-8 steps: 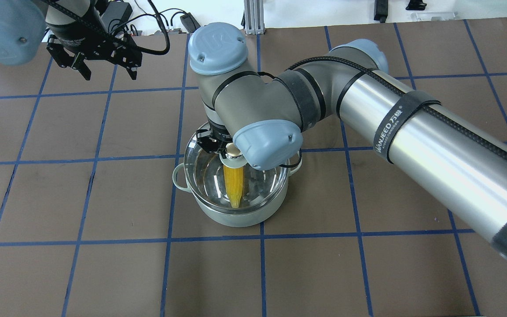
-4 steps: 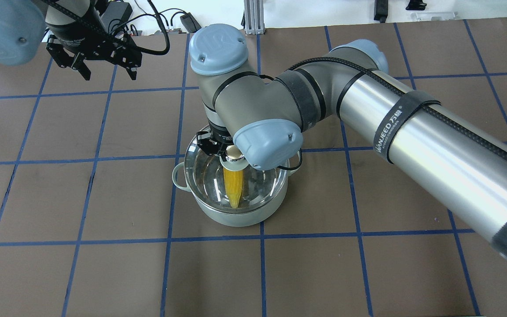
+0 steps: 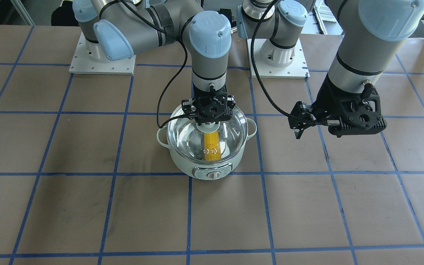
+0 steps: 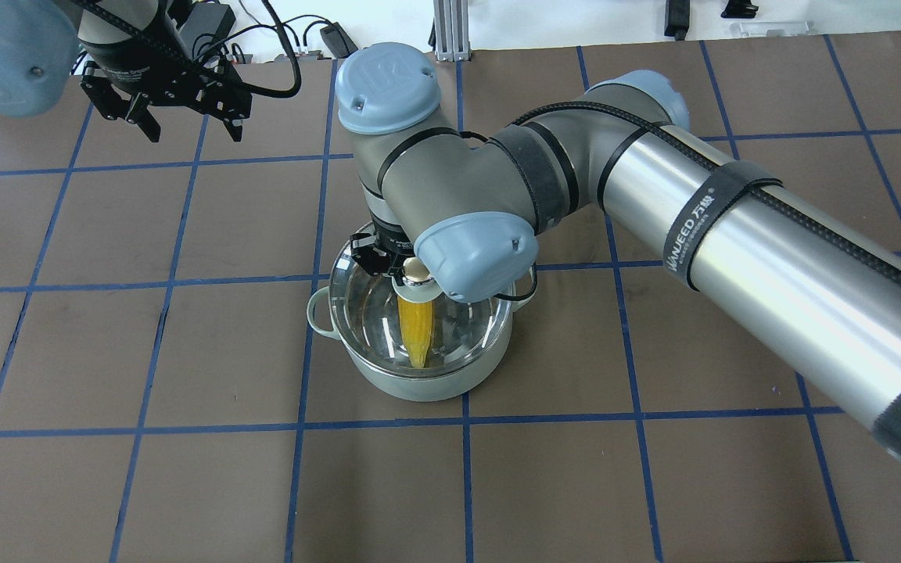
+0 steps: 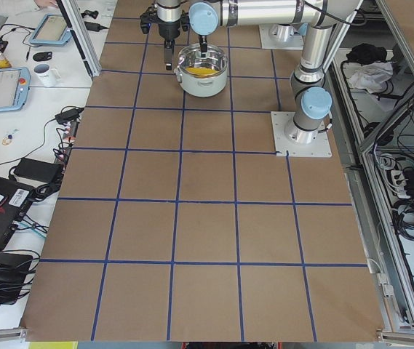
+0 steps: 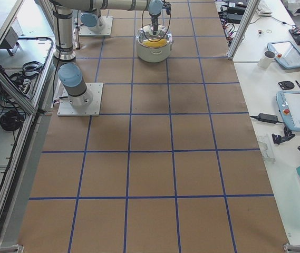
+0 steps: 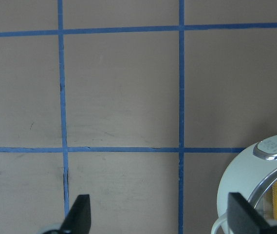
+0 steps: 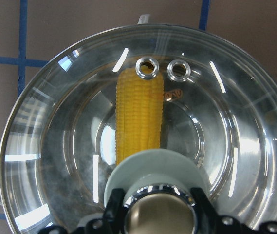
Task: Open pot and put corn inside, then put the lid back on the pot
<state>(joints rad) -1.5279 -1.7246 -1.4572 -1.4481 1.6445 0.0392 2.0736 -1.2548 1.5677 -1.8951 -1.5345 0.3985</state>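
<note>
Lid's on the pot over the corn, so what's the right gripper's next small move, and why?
Probably open the right gripper and release: the lid it grips looks seated on the pot, with the corn inside.

A robotics lab: robot arms [image 6: 71, 79] bolted to base plates [image 6: 94, 103] on a tape-gridded table [image 6: 150, 174], aluminium framing [image 6: 243, 26] upper right, teach pendants [image 6: 299, 110] on the right-edge bench [image 6: 255, 95], cables [image 6: 31, 68] at left.

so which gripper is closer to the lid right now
Right. The right gripper grips the lid by its knob, directly above the pot. The left gripper hangs open over the table, well off to the pot's side.
</note>
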